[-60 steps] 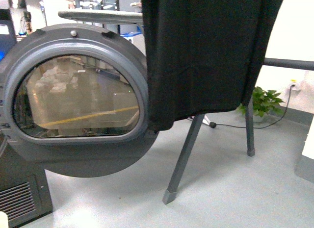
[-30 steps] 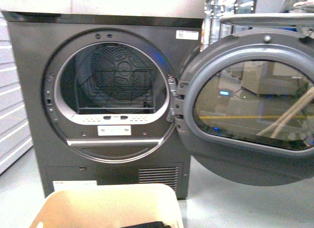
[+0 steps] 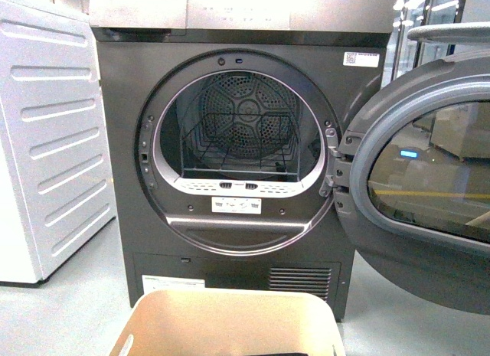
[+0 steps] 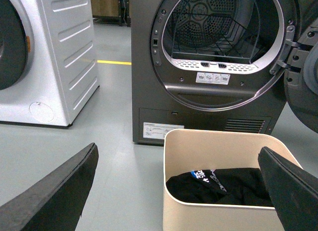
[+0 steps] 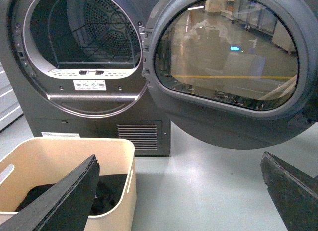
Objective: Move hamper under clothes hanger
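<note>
The beige hamper stands on the floor right in front of the open dryer, at the bottom of the front view. In the left wrist view the hamper holds a black garment. My left gripper is open, with one finger on each side of the hamper's near part, touching nothing. My right gripper is open over bare floor, with the hamper beside its one finger. Of the clothes hanger, only a short grey bar end shows above the dryer door.
The dark grey dryer has its round door swung wide open to the right, over the floor beside the hamper. A white machine stands close on the dryer's left. Grey floor lies under the door.
The front view has swung left, from the hanger's legs and hanging black cloth to the dryer's open drum. The hamper has come into view at the bottom.
</note>
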Tool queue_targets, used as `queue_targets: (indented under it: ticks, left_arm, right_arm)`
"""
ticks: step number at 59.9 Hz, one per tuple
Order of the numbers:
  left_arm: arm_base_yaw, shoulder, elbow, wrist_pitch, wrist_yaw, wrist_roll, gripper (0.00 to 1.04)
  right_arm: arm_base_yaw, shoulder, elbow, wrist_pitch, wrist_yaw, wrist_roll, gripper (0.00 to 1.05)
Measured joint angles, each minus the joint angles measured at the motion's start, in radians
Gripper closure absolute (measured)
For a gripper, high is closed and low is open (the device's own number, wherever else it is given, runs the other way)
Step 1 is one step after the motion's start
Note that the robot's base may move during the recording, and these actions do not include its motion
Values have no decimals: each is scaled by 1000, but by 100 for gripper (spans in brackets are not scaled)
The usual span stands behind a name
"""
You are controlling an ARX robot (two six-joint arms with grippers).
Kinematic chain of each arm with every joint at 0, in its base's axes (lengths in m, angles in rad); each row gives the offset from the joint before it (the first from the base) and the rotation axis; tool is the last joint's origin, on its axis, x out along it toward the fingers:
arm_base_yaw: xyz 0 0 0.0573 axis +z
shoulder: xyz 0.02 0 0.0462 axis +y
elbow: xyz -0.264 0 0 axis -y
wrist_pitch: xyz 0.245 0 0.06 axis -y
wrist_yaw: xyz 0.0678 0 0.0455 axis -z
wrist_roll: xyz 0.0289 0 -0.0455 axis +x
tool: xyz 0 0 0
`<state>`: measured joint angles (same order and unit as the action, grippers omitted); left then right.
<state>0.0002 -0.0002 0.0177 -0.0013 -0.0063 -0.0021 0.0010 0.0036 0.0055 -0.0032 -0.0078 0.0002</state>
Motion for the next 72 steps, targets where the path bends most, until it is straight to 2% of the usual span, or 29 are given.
queue_targets:
  ticks: [46,48,49,51,53,55,61,72]
  left_arm:
    - [0,0,0,0,6,0,7]
    - [-19,19,12,-39,-56,-31,7]
    - [-39,46,33,-92,-117,-58,7]
    - [-73,132,75,-173,-220,-113,7]
    - [-89,200,96,-185,-275,-146,7]
    - [-95,282,121,-165,-285,-174,7]
    - [-92,478,203,-31,-253,-183,7]
    - [-51,848,362,180,-129,-155,7]
  right_arm:
    - [-1,0,0,0,6,0,8]
    - [0,0,0,0,8,0,8]
    - [9,8,2,-10,40,12,8]
    - [45,50,25,-55,169,47,8]
    - [60,105,42,-55,240,80,8]
    - [51,189,63,-31,285,123,8]
    - [7,410,133,71,195,172,8]
    - [2,807,311,196,46,154,8]
